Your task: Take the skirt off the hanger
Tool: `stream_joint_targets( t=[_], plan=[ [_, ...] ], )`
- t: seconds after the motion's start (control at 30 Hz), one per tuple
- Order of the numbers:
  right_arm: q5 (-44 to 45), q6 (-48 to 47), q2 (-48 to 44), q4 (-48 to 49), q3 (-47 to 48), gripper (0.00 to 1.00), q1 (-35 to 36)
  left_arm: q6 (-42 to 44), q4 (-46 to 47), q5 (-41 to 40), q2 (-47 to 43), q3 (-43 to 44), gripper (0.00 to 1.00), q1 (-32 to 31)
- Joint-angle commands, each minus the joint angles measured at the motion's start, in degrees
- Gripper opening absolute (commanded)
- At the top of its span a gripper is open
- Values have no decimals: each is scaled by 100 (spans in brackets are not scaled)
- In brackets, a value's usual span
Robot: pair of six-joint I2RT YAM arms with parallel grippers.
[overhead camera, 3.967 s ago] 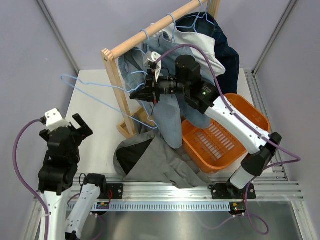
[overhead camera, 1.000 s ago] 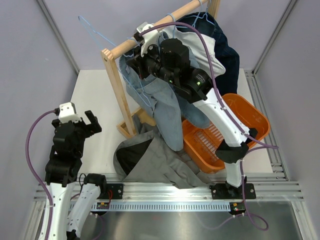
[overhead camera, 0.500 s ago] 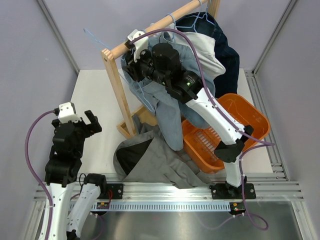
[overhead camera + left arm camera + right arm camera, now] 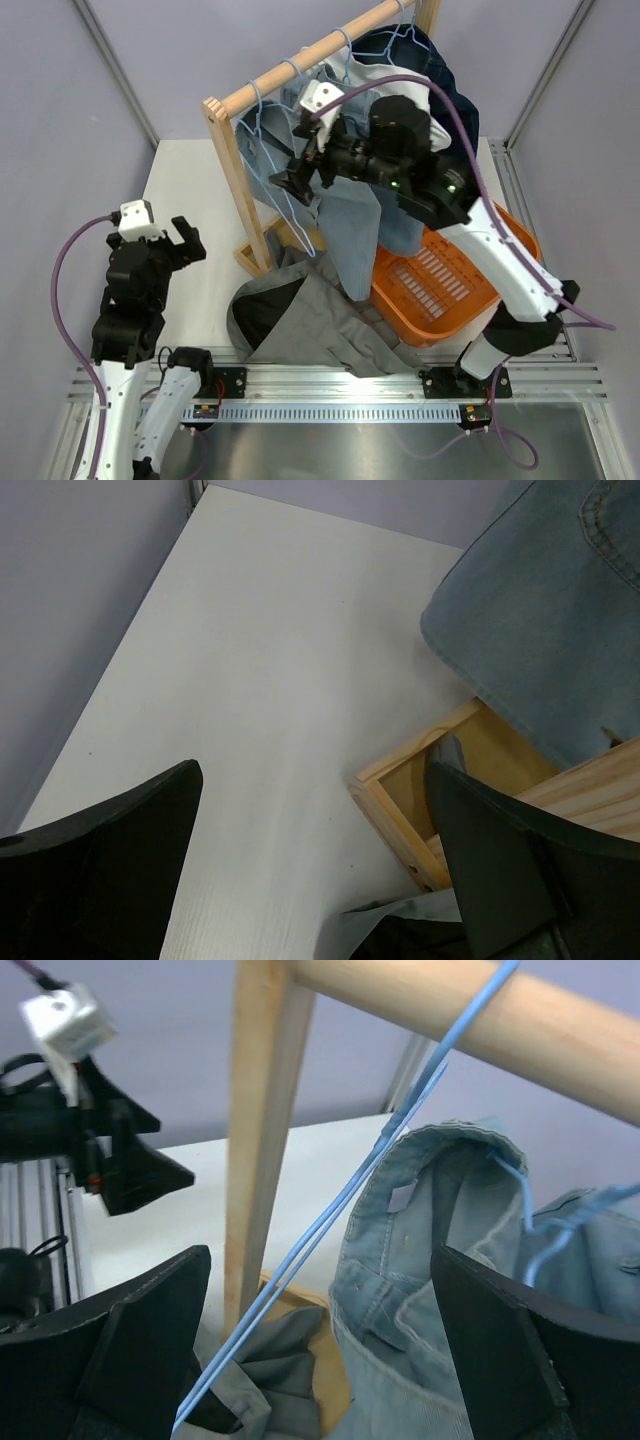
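The grey skirt (image 4: 330, 325) lies crumpled on the table in front of the rack, its dark inner side showing; folds of the skirt (image 4: 255, 1375) also show below my right fingers. The light-blue wire hanger (image 4: 254, 100) hangs bare by its hook from the left end of the wooden rail (image 4: 320, 52). My right gripper (image 4: 288, 180) is open just right of it; the hanger wire (image 4: 335, 1215) slants across between its spread fingers, unheld. My left gripper (image 4: 172, 236) hovers open over the bare table at the left, with a skirt corner (image 4: 400, 920) near its right finger.
Blue denim garments (image 4: 345, 230) hang on other blue hangers along the rail. An orange basket (image 4: 500, 235) stands right of the rack. The rack's wooden post (image 4: 262, 1130) and foot (image 4: 400, 815) stand between the two arms. White tabletop (image 4: 270, 680) lies under my left gripper.
My right gripper has opened and let go of the hanger, which now hangs on the rail. The right arm has risen a little. The left arm has moved a little.
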Motion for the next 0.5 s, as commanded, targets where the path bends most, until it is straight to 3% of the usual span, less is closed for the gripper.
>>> stream_joint_targets(
  t=[0.0, 0.47],
  plan=[
    [-672, -381, -629, -138, -319, 99, -127, 25, 406, 158, 122, 39, 99, -7],
    [-2659, -2129, -2615, -1148, -2104, 99, -777, 52, 503, 483, 140, 294, 99, -16]
  ],
)
